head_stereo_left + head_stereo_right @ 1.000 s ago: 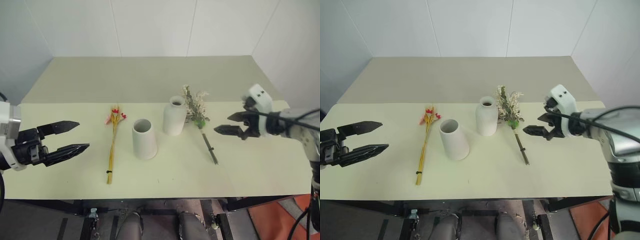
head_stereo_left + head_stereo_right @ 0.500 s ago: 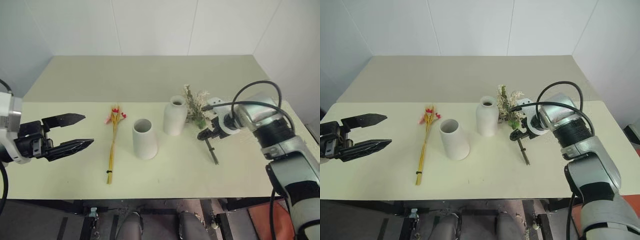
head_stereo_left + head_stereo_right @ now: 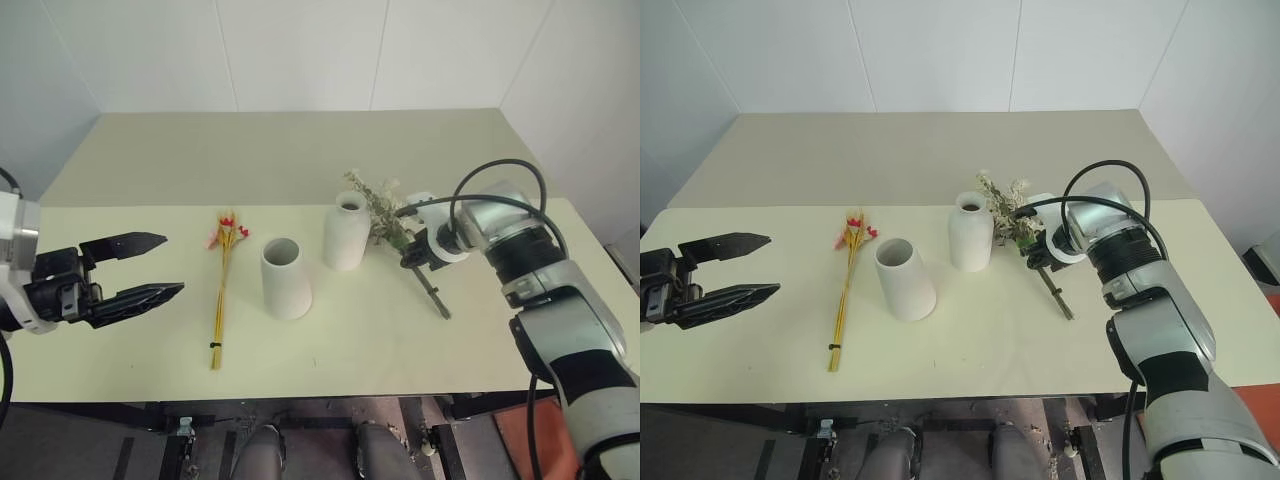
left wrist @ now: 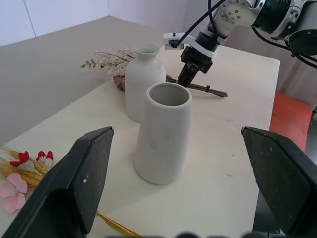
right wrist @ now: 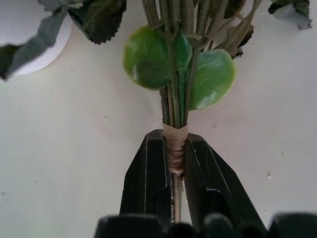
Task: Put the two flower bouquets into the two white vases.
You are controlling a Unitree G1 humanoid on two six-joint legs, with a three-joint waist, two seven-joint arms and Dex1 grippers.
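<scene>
- Currently the right gripper (image 5: 176,198) has its fingers closed on the stem of the bushy bouquet (image 3: 385,212), clamped at the tan binding wrap just below two round green leaves.
- Bouquet lies on the worktop (image 3: 480,340), just beside the bottle vase (image 3: 347,233) on the robot's right; its dried sprigs reach toward the vase neck, and the bare stem end trails out past the fingers toward the front edge.
- Handling, as a judgement: bunch looks light and top-heavy; sprigs look brittle, leaves soft. The bound wrap is the firmest place to hold, since the stems are packed tight there and unlikely to splay or slip.
- Whether the stem is lifted off the worktop or resting on it cannot be told from these views; probably resting.
- Left gripper (image 3: 125,268) hovers with fingers spread wide, holding nothing, well apart from the slim bouquet (image 3: 224,285).
- Slim bouquet lies flat between the left gripper and the cone vase (image 3: 285,277); stalks look thin and stiff, likely to roll, best pinched near the tie at the lower end.
- Both vases stand upright and empty.
</scene>
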